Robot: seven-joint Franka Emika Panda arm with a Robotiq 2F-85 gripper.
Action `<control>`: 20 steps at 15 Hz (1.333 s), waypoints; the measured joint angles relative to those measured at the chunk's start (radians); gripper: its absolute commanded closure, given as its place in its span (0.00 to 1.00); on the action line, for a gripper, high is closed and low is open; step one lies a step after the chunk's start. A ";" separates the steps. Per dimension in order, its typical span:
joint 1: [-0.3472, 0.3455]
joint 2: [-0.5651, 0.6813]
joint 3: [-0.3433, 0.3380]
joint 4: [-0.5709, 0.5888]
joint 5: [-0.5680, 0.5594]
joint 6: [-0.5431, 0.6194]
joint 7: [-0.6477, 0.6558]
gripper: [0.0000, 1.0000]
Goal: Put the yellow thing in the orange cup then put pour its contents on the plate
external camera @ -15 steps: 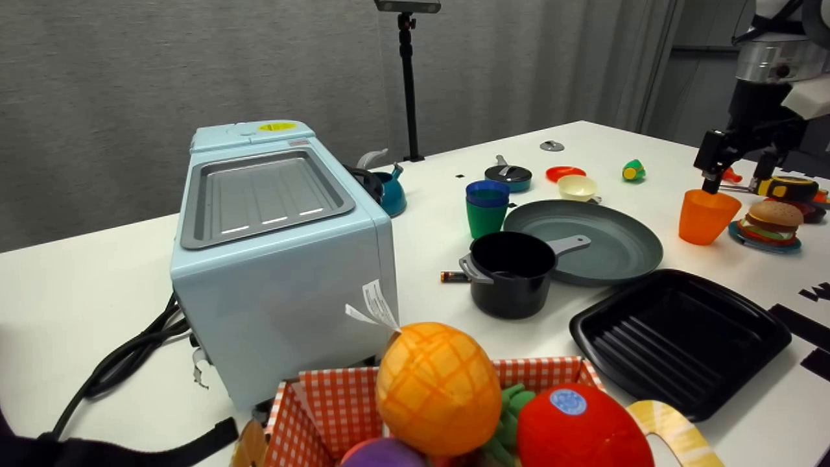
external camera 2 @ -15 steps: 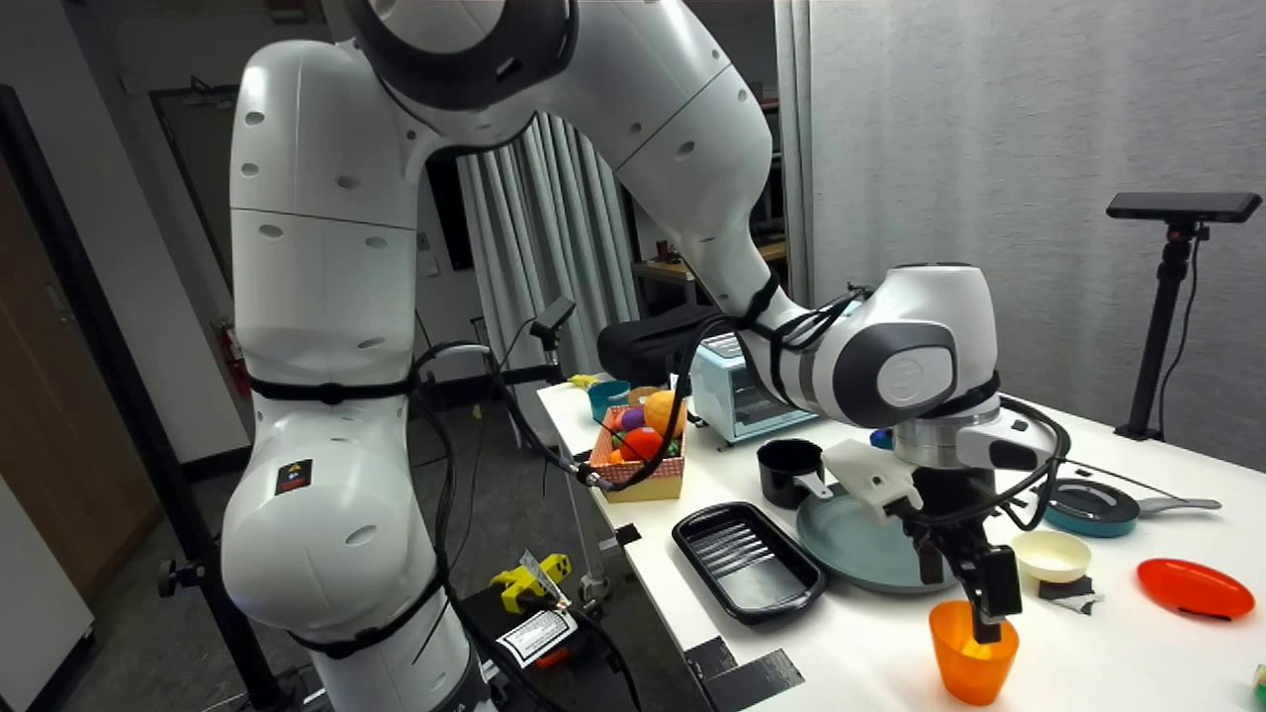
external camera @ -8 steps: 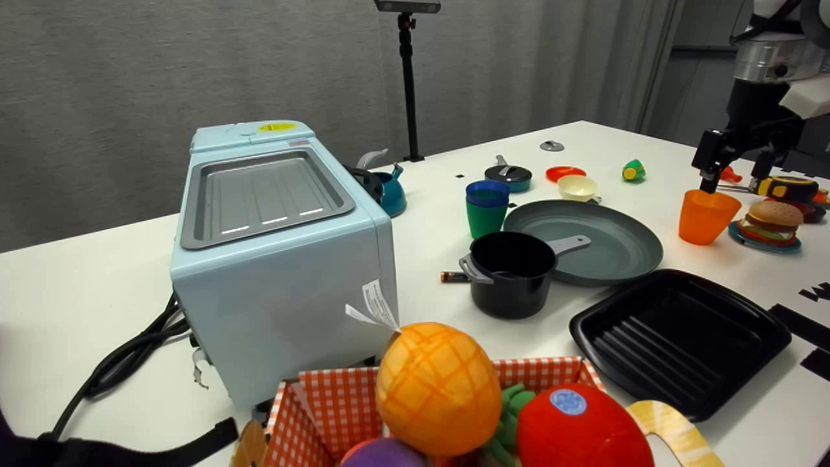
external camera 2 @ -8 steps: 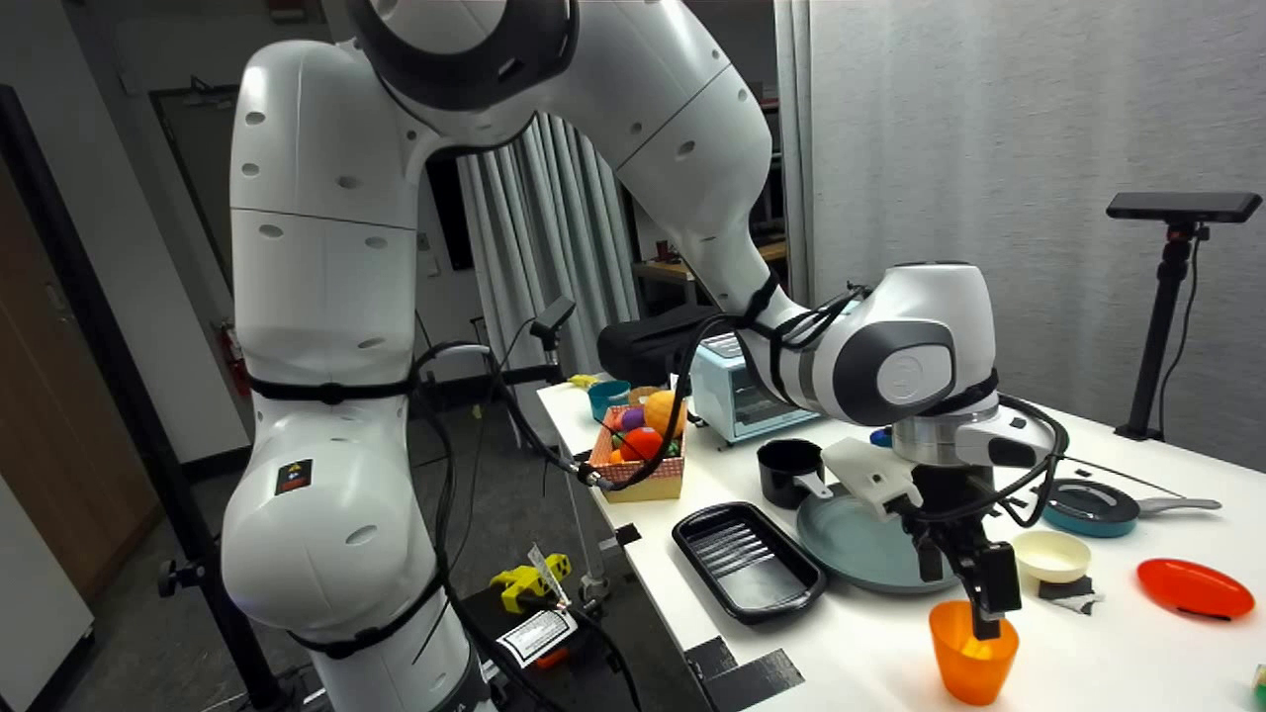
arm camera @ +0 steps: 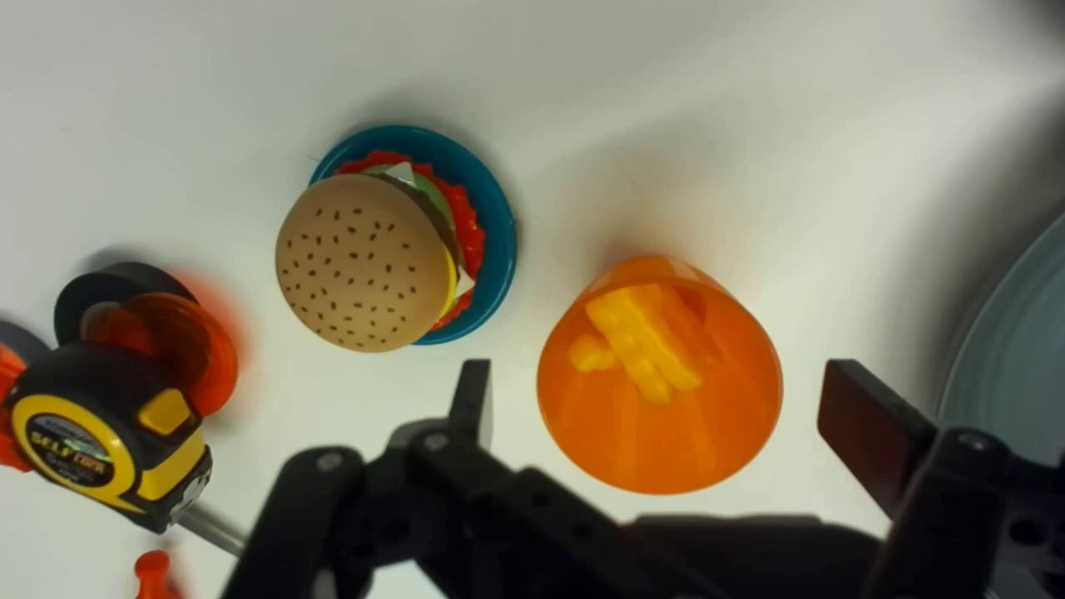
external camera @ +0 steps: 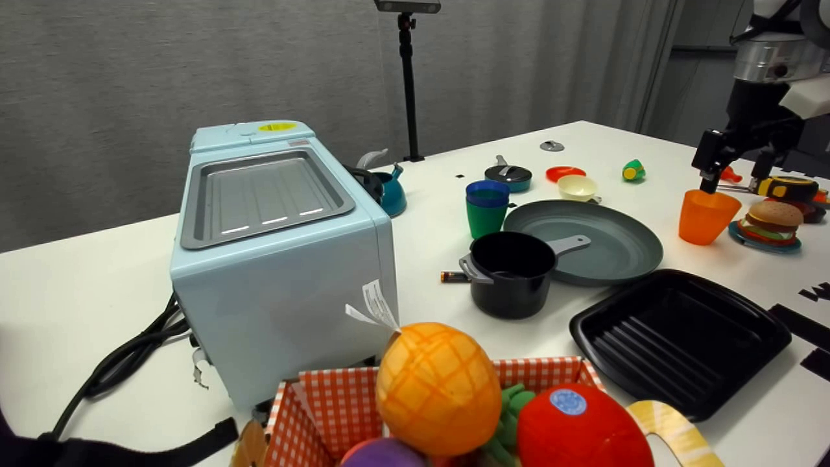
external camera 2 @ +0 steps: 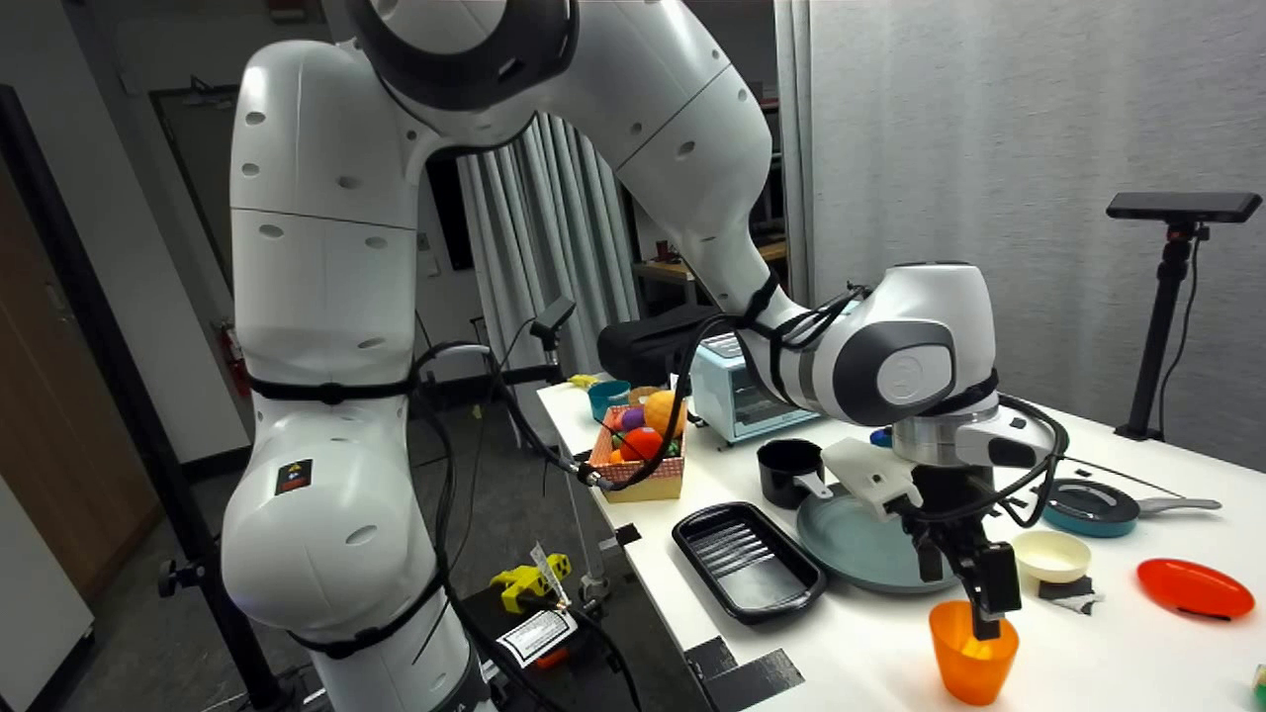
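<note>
The orange cup [arm camera: 657, 441] stands upright on the white table; it also shows in both exterior views [external camera: 705, 220] [external camera 2: 974, 665]. The yellow thing [arm camera: 636, 333] lies inside the cup, near its bottom, with a smaller yellow bit [arm camera: 591, 353] beside it. My gripper [arm camera: 657, 374] is open, just above the cup, with one finger on each side of it in the wrist view and neither touching it there. It also shows in both exterior views [external camera: 736, 178] [external camera 2: 957, 598]. The dark grey plate [external camera: 626, 243] lies flat near the cup; its rim shows in the wrist view [arm camera: 1015, 358].
A toy burger [arm camera: 366, 258] on a blue saucer stands close to the cup. A tape measure [arm camera: 100, 441] lies beyond it. The black ridged tray [external camera: 681, 337] and black pot [external camera: 512, 279] stand by the plate. A cream bowl [external camera 2: 1051, 556] is behind the gripper.
My gripper has shifted only very slightly over the last second. It stays open above the cup. The cup and the plate have not moved.
</note>
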 measured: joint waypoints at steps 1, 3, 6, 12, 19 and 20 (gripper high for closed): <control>0.000 0.002 0.000 0.000 0.000 0.000 0.000 0.00; 0.000 0.007 0.001 0.001 0.000 0.001 0.000 0.00; 0.000 0.017 0.003 0.005 0.001 0.005 0.000 0.00; -0.002 0.063 0.009 0.034 0.009 0.006 0.000 0.00; -0.012 0.150 0.011 0.097 0.041 0.007 -0.001 0.00; -0.012 0.159 0.012 0.104 0.047 0.007 -0.002 0.00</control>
